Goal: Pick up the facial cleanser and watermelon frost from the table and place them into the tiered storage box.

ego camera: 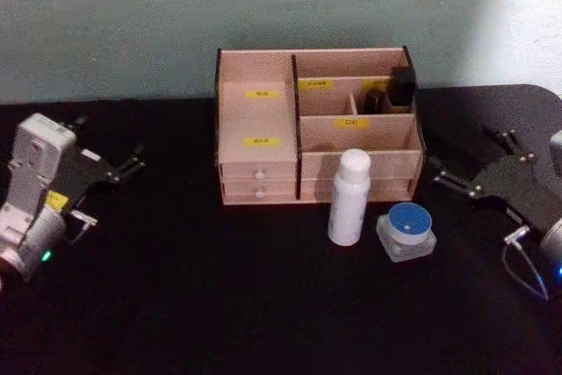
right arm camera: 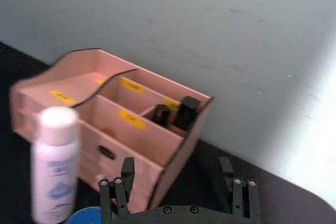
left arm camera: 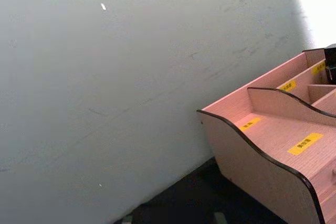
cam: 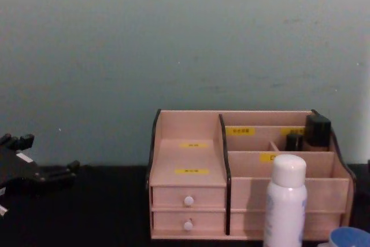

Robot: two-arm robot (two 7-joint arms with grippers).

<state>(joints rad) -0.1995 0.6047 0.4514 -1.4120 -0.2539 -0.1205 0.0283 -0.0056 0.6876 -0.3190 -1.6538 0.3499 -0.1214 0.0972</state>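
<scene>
I see the black worktop (ego camera: 219, 305) carrying the tiered storage box (ego camera: 360, 164) at far centre. The facial cleanser (ego camera: 348, 198) stands just in front of the box's right half, with the watermelon frost (ego camera: 407, 230) near its right side. My right pincer (ego camera: 436, 171) gapes empty, right of both. The left pincer (ego camera: 139, 157), parted and empty, sits well left.

Dim, bright glare at right

The head camera looks steeply down on the tiered storage box (ego camera: 360, 164) mid-frame, the chest camera faces it level and nearer, and both wrist cameras view its ends obliquely.
</scene>
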